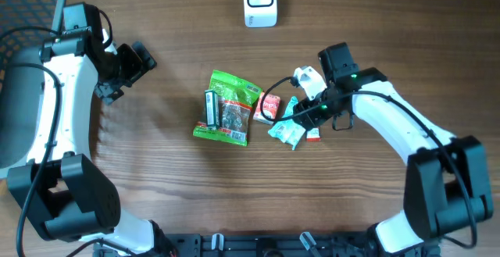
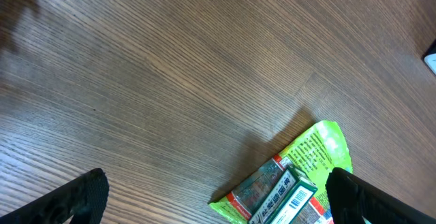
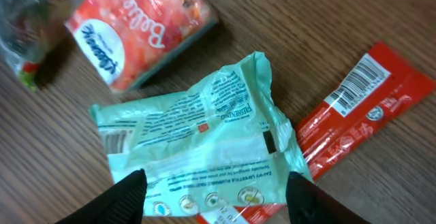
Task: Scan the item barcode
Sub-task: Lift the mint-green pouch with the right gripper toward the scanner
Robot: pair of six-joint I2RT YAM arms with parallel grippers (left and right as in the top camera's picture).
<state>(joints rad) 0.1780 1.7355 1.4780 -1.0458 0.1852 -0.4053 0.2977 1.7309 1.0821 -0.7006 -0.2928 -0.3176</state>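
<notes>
Mint-green packet lies flat on the table, at 6 o'clock from the scanner. Right gripper straddles it, jaws apart. Close on the edges only; crushing would likely crease the barcode. Left gripper stands at 9 o'clock, spread wide and holding nothing.

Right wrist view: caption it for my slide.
Right gripper open over a crumpled mint-green wrapper, red barcoded stick pack and red-orange packet alongside.

Bright even light, soft shadows, slight blur at wrist-view corners
</notes>
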